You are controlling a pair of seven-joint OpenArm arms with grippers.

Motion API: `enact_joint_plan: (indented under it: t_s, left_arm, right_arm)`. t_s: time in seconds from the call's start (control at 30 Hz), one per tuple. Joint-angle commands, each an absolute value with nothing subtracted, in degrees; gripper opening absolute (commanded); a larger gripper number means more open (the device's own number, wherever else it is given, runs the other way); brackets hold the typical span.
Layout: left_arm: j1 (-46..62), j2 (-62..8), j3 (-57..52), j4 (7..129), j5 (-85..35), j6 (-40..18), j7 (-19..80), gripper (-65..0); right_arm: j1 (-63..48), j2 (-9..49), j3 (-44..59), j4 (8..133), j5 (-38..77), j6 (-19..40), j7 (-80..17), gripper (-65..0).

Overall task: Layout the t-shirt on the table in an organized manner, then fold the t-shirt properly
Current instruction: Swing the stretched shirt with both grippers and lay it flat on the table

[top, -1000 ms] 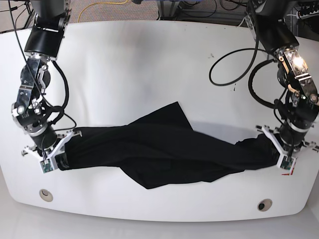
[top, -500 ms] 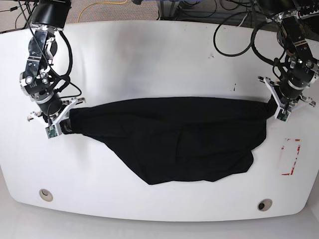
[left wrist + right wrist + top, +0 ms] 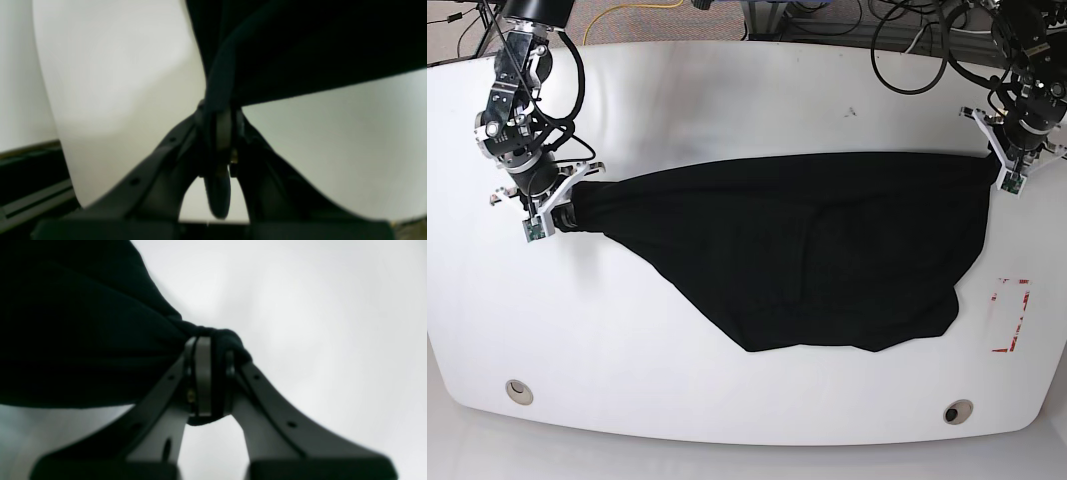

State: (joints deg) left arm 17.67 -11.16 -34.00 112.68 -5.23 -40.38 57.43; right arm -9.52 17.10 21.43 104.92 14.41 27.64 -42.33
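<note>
The black t-shirt hangs stretched across the white table, its upper edge taut between my two grippers and its lower part sagging to a rounded point near the front. At the base view's right, my left gripper is shut on one end of the cloth. My right gripper at the left is shut on the other, bunched end. In the left wrist view the fingertips pinch a fold of the t-shirt. The right wrist view shows the right gripper clamped on a knot of t-shirt.
A red tape rectangle lies on the table at the right, below the left gripper. Two round grommet holes sit near the front edge. Black cables trail over the far right corner.
Both grippers have moved toward the table's far side, still holding the t-shirt. The twisted cloth has opened into a wide, taut sheet, and the red tape rectangle has come into view.
</note>
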Motion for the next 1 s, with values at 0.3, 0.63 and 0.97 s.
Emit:
enact_joint_plan:
  t_s: [0.3, 0.63, 0.97]
  left_arm:
    - [19.5, -12.3, -34.7, 113.6, -4.5, -40.0, 57.0, -65.0]
    - [21.8, -13.8, -34.7, 113.5, -4.5, -40.0, 57.0, -65.0]
    - [21.8, -13.9, -34.7, 113.5, -4.4, -40.0, 57.5, -50.0]
  right_arm:
    - [-11.1, 15.8, 22.2, 109.5, 14.2, 27.3, -41.0, -65.0]
    - [-13.3, 15.0, 22.2, 109.5, 14.1, 27.1, -41.0, -65.0]
    - [-13.5, 14.5, 23.8, 109.5, 14.2, 27.2, -41.0, -65.0]
